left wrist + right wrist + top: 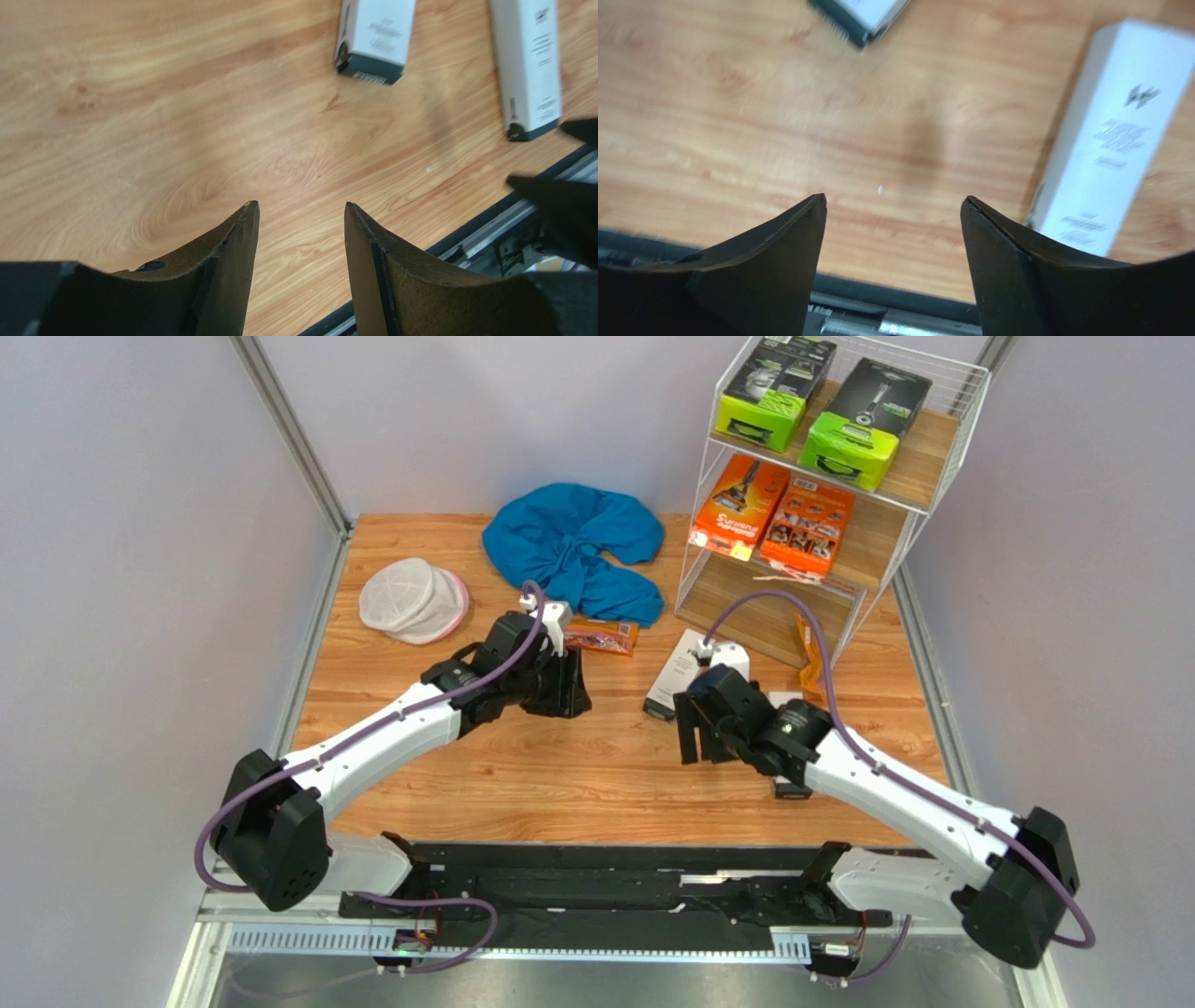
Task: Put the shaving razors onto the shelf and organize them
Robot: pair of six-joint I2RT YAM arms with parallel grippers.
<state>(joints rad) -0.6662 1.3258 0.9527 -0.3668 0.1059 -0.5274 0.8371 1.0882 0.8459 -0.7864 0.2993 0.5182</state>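
The shelf (937, 441) stands at the back right. Two lime-green-and-black boxes (814, 406) sit on its top board and two orange cartons (774, 511) on the middle one. A slim white box (671, 676) lies on the table in front of it. The wrist views show two such white boxes (374, 38) (530, 66) (1113, 140). An orange-trimmed bag (603, 636) lies just behind my left gripper (568, 700) (300, 206), which is open and empty over bare wood. My right gripper (694, 739) (894, 198) is open and empty, just left of a white box.
A blue cloth (575, 546) lies at the back centre, with a round white mesh pouch (413, 599) to its left. Another orange-trimmed bag (809, 661) leans at the shelf's foot. The black rail (603, 875) runs along the near table edge.
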